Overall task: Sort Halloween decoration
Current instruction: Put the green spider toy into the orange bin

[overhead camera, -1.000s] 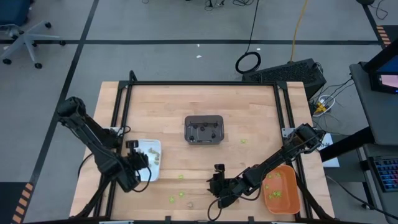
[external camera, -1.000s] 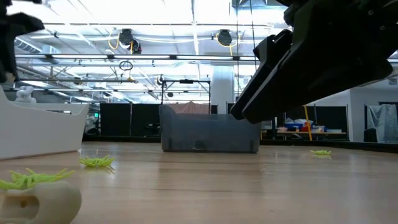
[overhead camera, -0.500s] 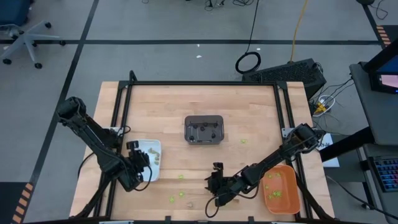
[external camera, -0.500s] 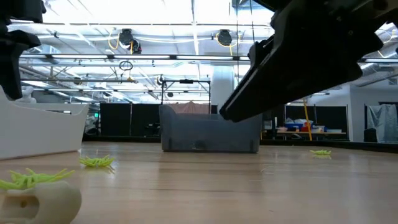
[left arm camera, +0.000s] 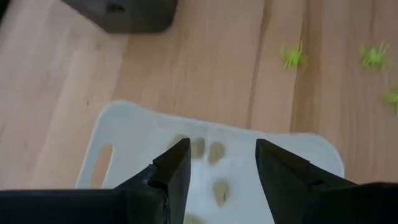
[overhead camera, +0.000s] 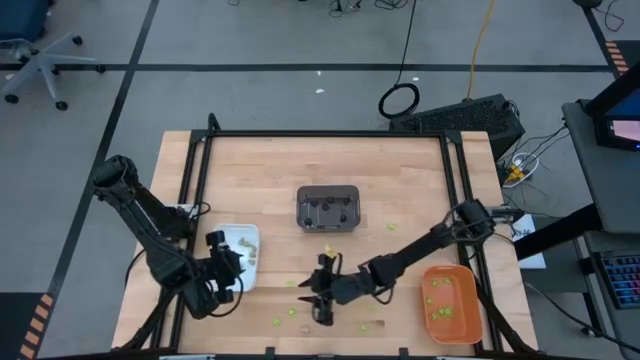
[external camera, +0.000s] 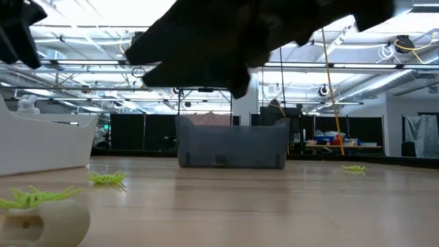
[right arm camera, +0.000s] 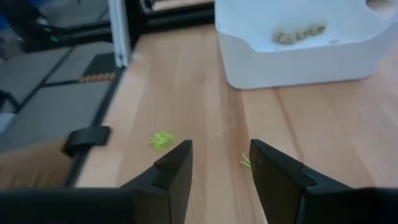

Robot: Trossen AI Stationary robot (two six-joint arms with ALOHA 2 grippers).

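Swung leftward across counter point(overhead camera: 400, 180): right pincer point(overhead camera: 322, 303), parted and empty, nearing lime-green trinkets point(overhead camera: 291, 311). Left pincer point(left arm camera: 217, 163) spread, empty, over white tray point(overhead camera: 243, 235); tan piece seemingly delivered.

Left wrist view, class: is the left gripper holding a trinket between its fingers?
No. The left gripper is open and empty above the white tray, where pale tan trinkets lie.

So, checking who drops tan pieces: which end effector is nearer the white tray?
Left. The left end effector hangs over the white tray; the right end effector is out over mid-table.
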